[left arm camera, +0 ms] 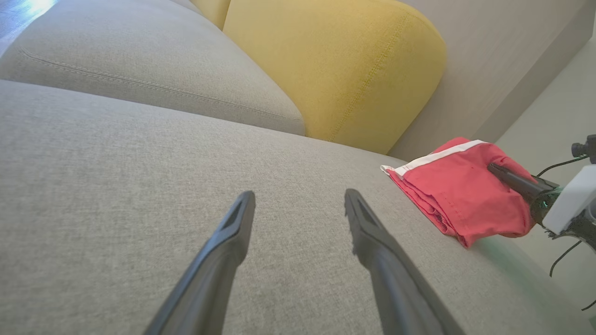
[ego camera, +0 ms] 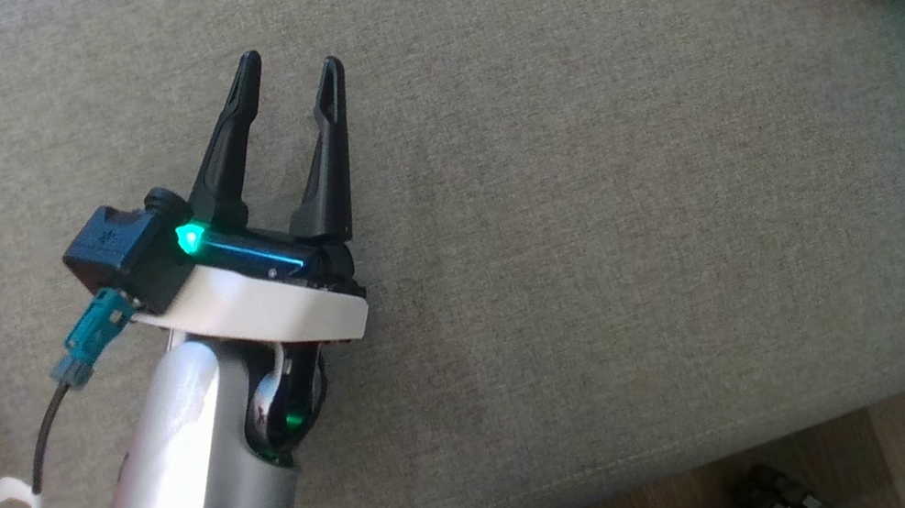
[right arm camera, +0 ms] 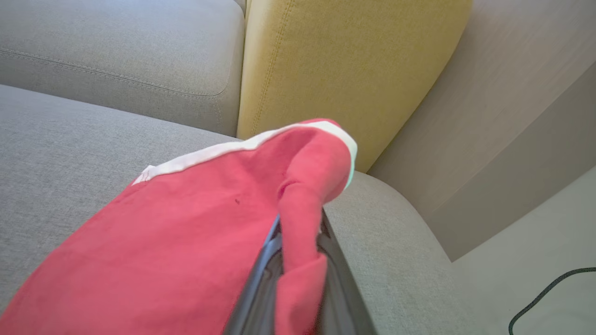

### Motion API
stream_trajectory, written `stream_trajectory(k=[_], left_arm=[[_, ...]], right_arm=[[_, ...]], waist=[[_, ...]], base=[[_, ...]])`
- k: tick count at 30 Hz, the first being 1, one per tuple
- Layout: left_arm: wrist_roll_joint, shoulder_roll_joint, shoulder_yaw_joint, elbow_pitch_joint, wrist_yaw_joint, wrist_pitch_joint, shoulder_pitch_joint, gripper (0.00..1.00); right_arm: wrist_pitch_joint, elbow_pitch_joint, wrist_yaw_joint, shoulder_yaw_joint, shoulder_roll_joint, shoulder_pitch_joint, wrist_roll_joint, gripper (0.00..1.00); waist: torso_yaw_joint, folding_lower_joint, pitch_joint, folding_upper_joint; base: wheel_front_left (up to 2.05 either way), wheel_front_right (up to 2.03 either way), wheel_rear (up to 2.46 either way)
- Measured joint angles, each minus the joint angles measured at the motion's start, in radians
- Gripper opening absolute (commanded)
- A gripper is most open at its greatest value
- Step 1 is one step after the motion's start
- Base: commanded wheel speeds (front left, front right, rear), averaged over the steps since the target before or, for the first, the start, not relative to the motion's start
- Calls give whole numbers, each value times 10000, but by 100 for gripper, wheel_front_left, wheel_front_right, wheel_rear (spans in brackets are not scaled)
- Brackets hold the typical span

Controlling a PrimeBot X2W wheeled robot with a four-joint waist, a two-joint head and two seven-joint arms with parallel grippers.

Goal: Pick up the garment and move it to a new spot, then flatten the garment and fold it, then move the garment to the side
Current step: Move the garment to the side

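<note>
Right gripper (right arm camera: pixel 300 251) works at the far right end of the grey sofa seat (ego camera: pixel 595 219), just in front of the yellow cushion (left arm camera: pixel 335 70). It is pinched tight on a raised fold of the red garment (left arm camera: pixel 456 195) lying there. Left gripper (ego camera: pixel 289 64) hovers spread wide and empty over bare seat, well apart.

The layers look folded, so I take this as the move aside. Lift low, travel gently so the stack stays closed, and set it flat before letting go.

Its white band (left arm camera: pixel 437 156) faces the backrest. The long axis seems to run from there toward the seat's front.
</note>
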Motion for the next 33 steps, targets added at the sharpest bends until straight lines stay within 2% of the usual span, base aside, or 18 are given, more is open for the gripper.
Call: stream_trajectory(k=[1, 2, 3, 4, 5, 13, 19, 26, 33], left_arm=[[-12, 0, -2, 4, 0, 0, 3, 100], [-46, 0, -2, 19, 0, 0, 5, 100], [-90, 0, -2, 38, 0, 0, 9, 100], [-115, 0, 0, 48, 0, 0, 21, 100], [-138, 2, 2, 52, 0, 0, 41, 100], [-504, 0, 19, 69, 0, -2, 286, 100], [-872, -2, 104, 140, 0, -2, 808, 100], [-1103, -8, 376, 138, 136, -2, 1479, 100], [-1185, -4, 773, 17, 305, 0, 2131, 100]], right_arm=[[0, -19, 0, -17, 2, 16, 13, 0], [-13, -48, 0, -12, 8, 62, 81, 25], [-15, -86, 0, 6, 27, 147, 222, 45], [-12, -92, 0, 36, 48, 233, 380, 90], [25, -94, 0, 40, 52, 332, 497, 100], [75, -698, -2, 132, 50, 569, 527, 100], [58, -1358, 0, 809, 159, 571, 591, 100], [-566, -2117, 0, 1918, 803, 1246, 1078, 100], [-1294, -2228, 0, 2295, 1578, 2643, 1475, 100]], waist=[[15, 0, -23, 0], [30, 0, -55, 0], [45, 0, -96, 0], [59, 0, -144, 0], [76, 0, -202, 0], [253, 0, -855, 0], [522, 0, -1528, 0], [1058, -1, -2463, 0], [1618, -1, -3200, 1]], base=[[0, 0, 0], [0, 0, 0], [0, 0, 0], [0, 0, 0], [0, 0, 0], [0, 0, 0], [0, 0, 0], [0, 0, 0], [0, 0, 0]])
